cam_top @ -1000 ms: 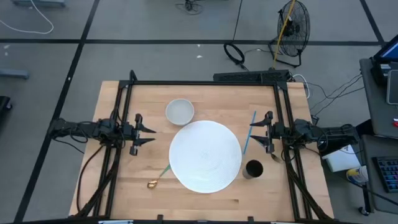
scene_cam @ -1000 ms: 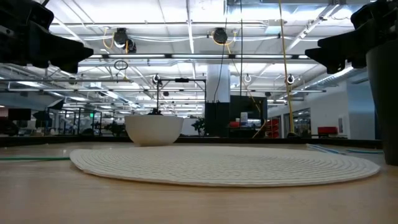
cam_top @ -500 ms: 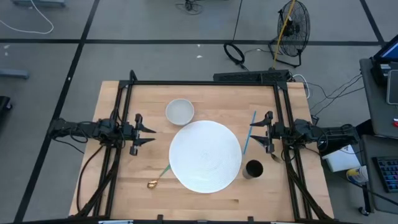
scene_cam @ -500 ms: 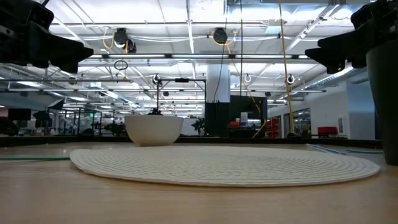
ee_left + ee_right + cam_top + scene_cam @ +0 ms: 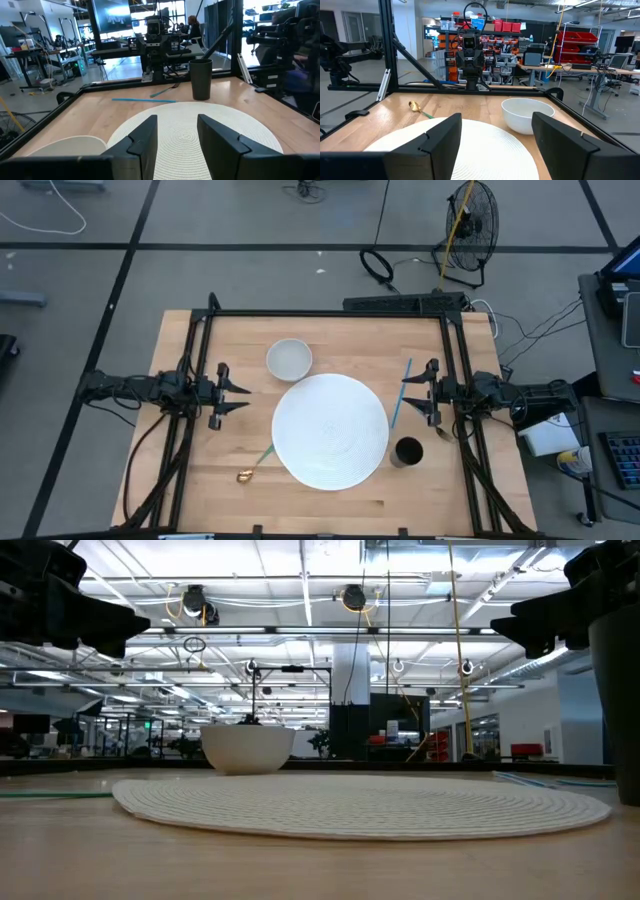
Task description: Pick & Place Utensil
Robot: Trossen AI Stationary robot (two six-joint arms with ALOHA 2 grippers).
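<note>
1. My left fingers point(image 5: 238, 394) hung over the left side of the bench point(image 5: 220, 470), partly open and gripping nothing, pointed toward the middle.
2. My right fingers point(image 5: 412, 392) hung over the right side of the bench, also partly open and empty, facing the left pair across the mat.
3. Between the 2 sets of fingers lay a round white woven mat point(image 5: 330, 430), flat at the centre of the bench.
4. A white bowl point(image 5: 289, 359) stood upright at the far-left edge of the mat, very close to its rim; whether they touched I could not tell.
5. The gold spoon point(image 5: 255, 463), with a green handle, lay on the bare wood near the front-left edge of the mat, its bowl end pointing toward the front of the bench.
6. In my right wrist view the spoon point(image 5: 419, 109) showed beyond the mat, clear of both sets of fingers.
7. A blue straw-like stick point(image 5: 401, 392) lay along the right edge of the mat, just beside my right fingers.
8. A dark cup point(image 5: 407, 452) stood upright at the front-right edge of the mat, near the stick's nearer end.
9. In my left wrist view the cup point(image 5: 200, 79) stood past the mat, with the blue stick point(image 5: 143, 100) lying beside it.
</note>
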